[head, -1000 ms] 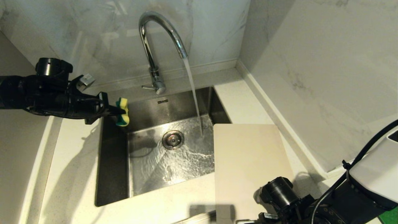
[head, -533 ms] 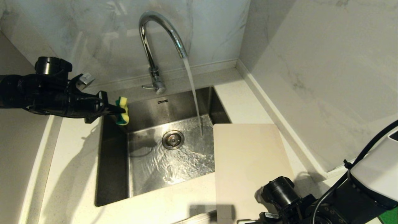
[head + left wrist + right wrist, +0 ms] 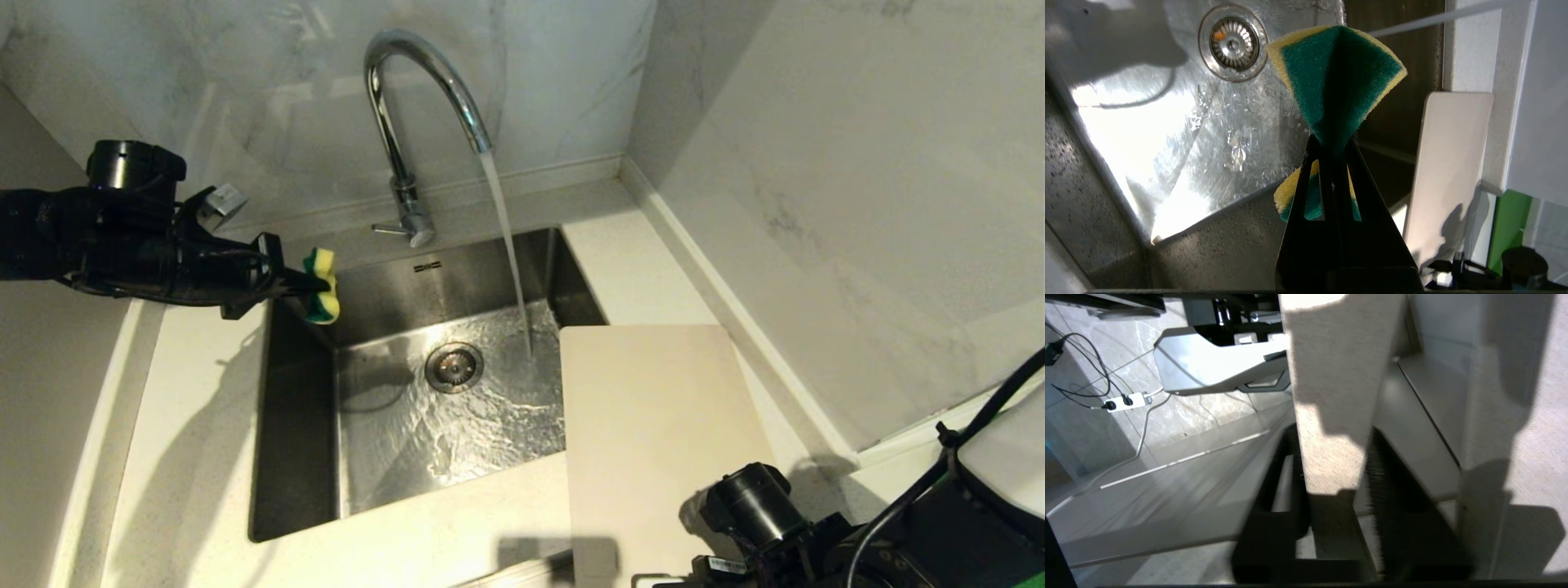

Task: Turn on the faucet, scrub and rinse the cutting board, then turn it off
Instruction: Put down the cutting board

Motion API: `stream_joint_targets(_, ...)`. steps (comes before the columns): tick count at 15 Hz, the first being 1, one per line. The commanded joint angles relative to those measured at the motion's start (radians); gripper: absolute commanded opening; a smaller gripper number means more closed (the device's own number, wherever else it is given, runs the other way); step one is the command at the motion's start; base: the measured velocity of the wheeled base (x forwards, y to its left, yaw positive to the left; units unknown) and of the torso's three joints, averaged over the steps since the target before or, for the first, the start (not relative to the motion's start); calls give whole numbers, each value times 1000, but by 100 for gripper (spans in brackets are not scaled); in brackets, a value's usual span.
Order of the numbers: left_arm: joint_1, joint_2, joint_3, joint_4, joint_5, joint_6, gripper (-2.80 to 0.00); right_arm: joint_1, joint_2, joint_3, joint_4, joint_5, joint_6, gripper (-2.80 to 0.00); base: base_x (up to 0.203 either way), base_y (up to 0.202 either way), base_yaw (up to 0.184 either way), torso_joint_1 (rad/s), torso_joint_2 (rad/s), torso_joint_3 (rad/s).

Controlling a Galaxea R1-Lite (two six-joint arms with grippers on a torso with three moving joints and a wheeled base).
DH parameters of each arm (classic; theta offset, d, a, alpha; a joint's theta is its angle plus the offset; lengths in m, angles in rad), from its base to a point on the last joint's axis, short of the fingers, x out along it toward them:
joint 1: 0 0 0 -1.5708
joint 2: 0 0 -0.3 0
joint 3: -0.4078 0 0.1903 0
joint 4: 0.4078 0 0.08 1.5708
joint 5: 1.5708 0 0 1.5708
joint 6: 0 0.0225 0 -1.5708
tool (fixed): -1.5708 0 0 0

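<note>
Pinching a folded yellow-and-green sponge between its fingers, the left gripper hovers over the sink's left rim, well apart from the board. Water runs from the faucet into the basin and lands just beside the board's far left corner, not on it. The board lies flat on the counter to the right of the sink, its left edge hanging slightly over the basin.

The right gripper sits at the board's near end with one finger on each face of the edge. The fingers stand a little apart from the board, so the grip looks loose or just let go; whether they bear on it at all cannot be told.

The risk lies in that hold. If the board is lifted or slid toward the stream with slack fingers, it could slip and drop into the sink. Scrubbing before the board is steadied could push it sideways. Water hitting a tilted board may also splash onto the counter.
</note>
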Motion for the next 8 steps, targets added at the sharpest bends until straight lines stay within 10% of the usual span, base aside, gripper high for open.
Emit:
stream_joint_targets(1,-3,1,-4,1,-1,-2,-280,1,22,-1,-1,3,-8,0,0,0,0,0,0,0)
stream_joint_targets(8,-6,-2,-2,1,-3,-3,-280,4,-46,2,-1,27,-11,0,0,0,0,0,0,0)
